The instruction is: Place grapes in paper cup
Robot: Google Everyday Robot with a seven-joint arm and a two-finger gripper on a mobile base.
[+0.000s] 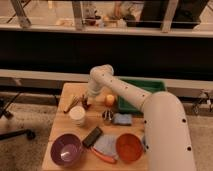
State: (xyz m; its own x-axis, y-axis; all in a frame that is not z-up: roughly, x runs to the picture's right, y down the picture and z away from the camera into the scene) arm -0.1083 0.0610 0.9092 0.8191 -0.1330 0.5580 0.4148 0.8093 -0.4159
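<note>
Gripper [88,101]: left-centre of frame, at end of white arm [125,92], down low over far-left part of wooden table [62,125]. Claw state: can't tell.
Grapes [86,105]: small dark reddish clump right under/at gripper tip, above paper cup in frame; touching or gripped, can't tell.
Paper cup [77,115]: white, upright, just below-left of gripper, near grapes but apart from them; standing on table.
Orange fruit [109,99]: round, right of gripper, beside green tray's left edge.
Green tray [150,87]: centre-right, far side of table, partly behind arm.
Dark metal cup [107,116]: centre, below orange fruit, right of paper cup.
Blue cloth [122,119]: just right of metal cup.
Black block [92,136]: lying at a slant, below paper cup, between the two bowls.
Purple bowl [66,149]: lower left of frame, near table's front corner.
Orange bowl [130,147]: lower centre, next to arm's big white body.
Carrot [102,155]: lower centre, between bowls, on a pale blue-grey cloth [106,145].
Sticks/utensils [71,103]: left of gripper, on table's upper-left area; kind unclear.
</note>
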